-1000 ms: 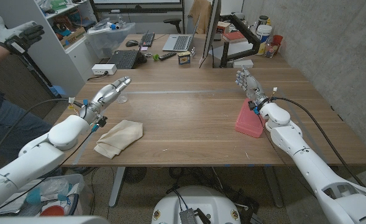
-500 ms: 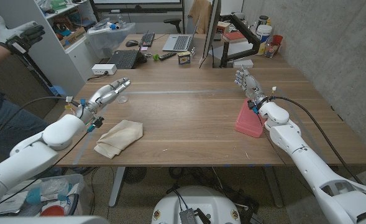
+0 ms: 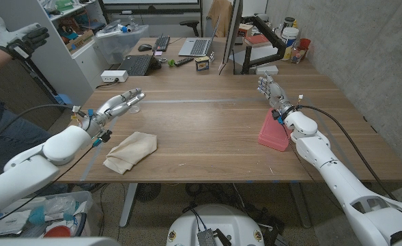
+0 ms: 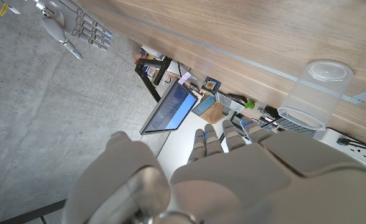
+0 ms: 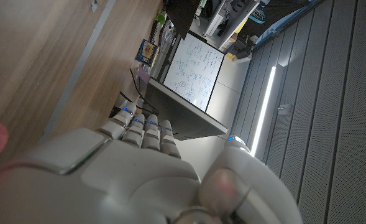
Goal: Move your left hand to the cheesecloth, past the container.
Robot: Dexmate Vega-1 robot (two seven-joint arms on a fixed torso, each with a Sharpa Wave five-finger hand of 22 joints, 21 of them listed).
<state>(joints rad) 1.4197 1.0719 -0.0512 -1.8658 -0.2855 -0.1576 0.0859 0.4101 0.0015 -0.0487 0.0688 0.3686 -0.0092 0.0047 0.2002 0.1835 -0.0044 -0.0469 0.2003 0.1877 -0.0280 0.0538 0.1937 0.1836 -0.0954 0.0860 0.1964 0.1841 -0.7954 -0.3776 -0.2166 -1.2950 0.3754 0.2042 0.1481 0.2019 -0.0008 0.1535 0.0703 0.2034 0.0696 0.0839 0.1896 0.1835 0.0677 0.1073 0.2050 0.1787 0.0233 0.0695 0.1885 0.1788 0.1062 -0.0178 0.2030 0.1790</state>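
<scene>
The beige cheesecloth (image 3: 131, 152) lies crumpled near the table's front left edge. A clear plastic container (image 3: 135, 107) stands farther back, partly hidden behind my left hand's fingers; in the left wrist view the container (image 4: 313, 93) sits just beyond the fingertips. My left hand (image 3: 119, 104) hovers above the table behind the cheesecloth, fingers stretched out and holding nothing. The same left hand (image 4: 232, 174) shows from its palm side in its wrist view. My right hand (image 3: 270, 89) stands upright and empty at the right, behind a pink wedge-shaped object (image 3: 274, 130).
A keyboard (image 3: 134, 65), laptop (image 3: 196, 46), monitor (image 3: 229, 34) and small boxes crowd the table's back edge. A person's gloved hand (image 3: 20, 37) reaches in at the far left. My right hand (image 5: 151, 168) shows from its palm side in its wrist view.
My left forearm has drawn slightly to the left; the hand stays near the container. The right arm, cheesecloth and pink object have not moved.
</scene>
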